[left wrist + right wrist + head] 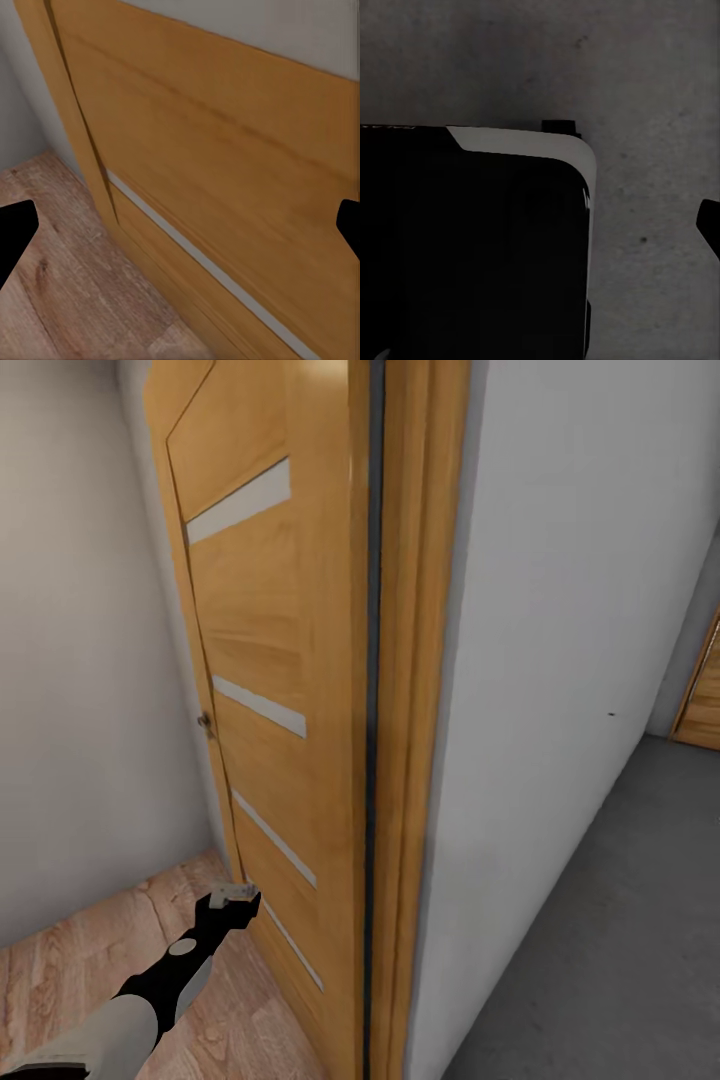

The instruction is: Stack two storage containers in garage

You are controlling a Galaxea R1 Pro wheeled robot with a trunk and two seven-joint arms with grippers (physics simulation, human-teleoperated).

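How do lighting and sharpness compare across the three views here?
Head view: evenly lit and sharp, soft shading on the door and grey floor. Left wrist view: dimmer and soft, wood grain smeared on the door. Right wrist view: very dim, concrete floor murky, robot base nearly black.

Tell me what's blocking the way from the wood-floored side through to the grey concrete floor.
The wooden door with pale inset strips stands ajar against its frame, with the white wall end beside it. The left gripper is open, right at the door's lower edge above the wood-plank floor. The concrete floor lies past the wall. No containers in sight.
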